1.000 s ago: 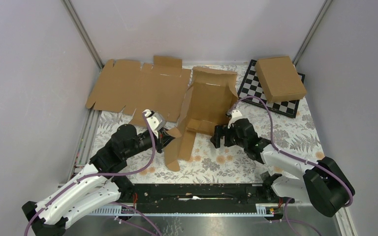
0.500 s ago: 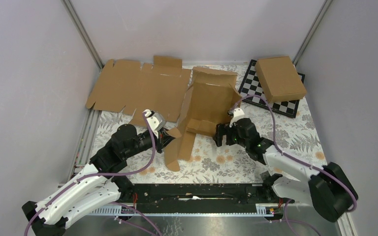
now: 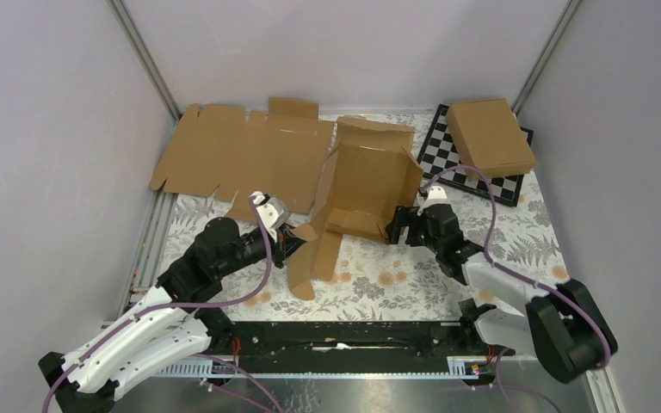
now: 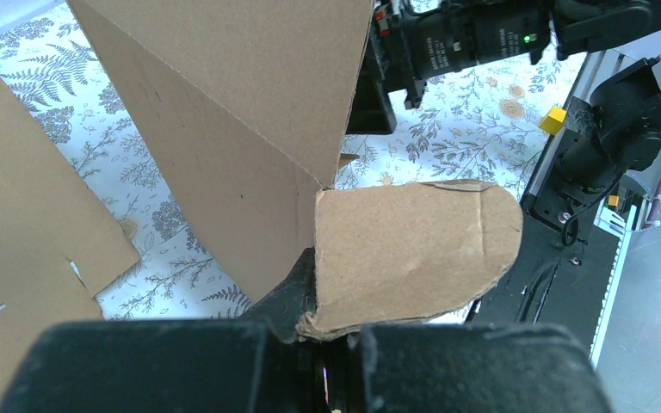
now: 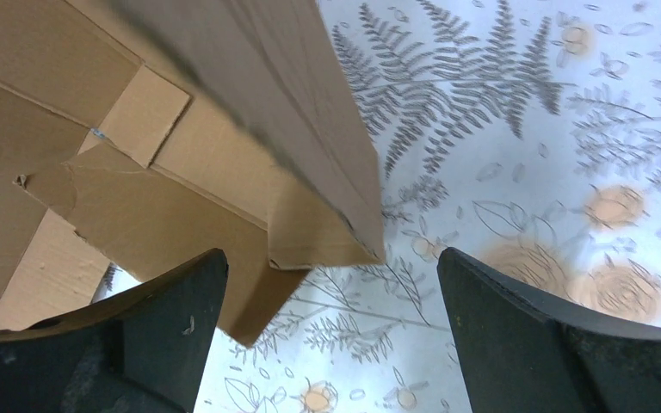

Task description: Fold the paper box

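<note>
The paper box [image 3: 366,185] is a half-folded brown cardboard piece standing mid-table, its walls raised and a long flap [image 3: 314,258] hanging toward the near edge. My left gripper [image 3: 291,238] is shut on a rounded tab [image 4: 413,249] of the box at its left side. My right gripper [image 3: 398,227] is open at the box's near right corner [image 5: 327,241], its fingers [image 5: 181,301] straddling the corner edge without closing on it.
A wide flat cardboard sheet [image 3: 241,155] lies at the back left. A chessboard [image 3: 473,168] at the back right carries a closed brown box [image 3: 491,138]. Grey walls enclose the table. A black rail [image 3: 353,335] runs along the near edge.
My right gripper has moved right and back, from the box's near front wall to its near right corner. The box's right wall has opened outward. The left arm has not moved.
</note>
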You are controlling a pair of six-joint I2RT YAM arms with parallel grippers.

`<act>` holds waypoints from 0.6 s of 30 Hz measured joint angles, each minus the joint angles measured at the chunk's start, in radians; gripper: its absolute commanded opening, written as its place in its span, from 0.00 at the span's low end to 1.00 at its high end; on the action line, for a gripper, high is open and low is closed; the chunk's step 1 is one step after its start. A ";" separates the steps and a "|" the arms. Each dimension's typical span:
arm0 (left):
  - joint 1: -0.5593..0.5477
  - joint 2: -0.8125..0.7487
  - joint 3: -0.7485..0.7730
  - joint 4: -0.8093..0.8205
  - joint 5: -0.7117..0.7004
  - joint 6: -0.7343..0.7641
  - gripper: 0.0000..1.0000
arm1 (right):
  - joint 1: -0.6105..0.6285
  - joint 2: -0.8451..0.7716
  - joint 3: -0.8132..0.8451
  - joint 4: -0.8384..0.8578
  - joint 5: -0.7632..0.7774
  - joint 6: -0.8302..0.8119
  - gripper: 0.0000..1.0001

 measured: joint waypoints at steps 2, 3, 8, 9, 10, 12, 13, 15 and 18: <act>0.000 0.000 0.000 0.000 0.000 0.000 0.00 | 0.000 0.067 0.016 0.046 -0.026 -0.004 1.00; 0.000 0.000 0.000 0.000 0.000 0.000 0.00 | 0.000 0.093 0.023 0.066 -0.036 -0.010 1.00; 0.000 0.000 0.000 0.000 0.000 0.000 0.00 | 0.000 0.185 0.057 0.165 -0.130 -0.058 0.99; 0.000 0.000 0.000 0.000 0.000 0.000 0.00 | 0.000 0.196 0.068 0.172 -0.146 -0.067 1.00; 0.000 0.000 0.000 0.000 0.000 0.000 0.00 | -0.001 0.208 0.079 0.172 -0.161 -0.074 1.00; 0.000 0.000 0.000 0.000 0.000 0.000 0.00 | -0.001 0.232 0.101 0.177 -0.182 -0.084 1.00; 0.000 0.000 0.000 0.000 0.000 0.000 0.00 | -0.001 0.237 0.106 0.179 -0.183 -0.087 1.00; 0.000 0.000 0.000 0.000 0.000 0.000 0.00 | -0.001 0.239 0.111 0.177 -0.177 -0.092 0.99; 0.000 0.007 0.005 0.000 -0.002 -0.006 0.00 | -0.001 0.240 0.124 0.162 -0.140 -0.099 0.99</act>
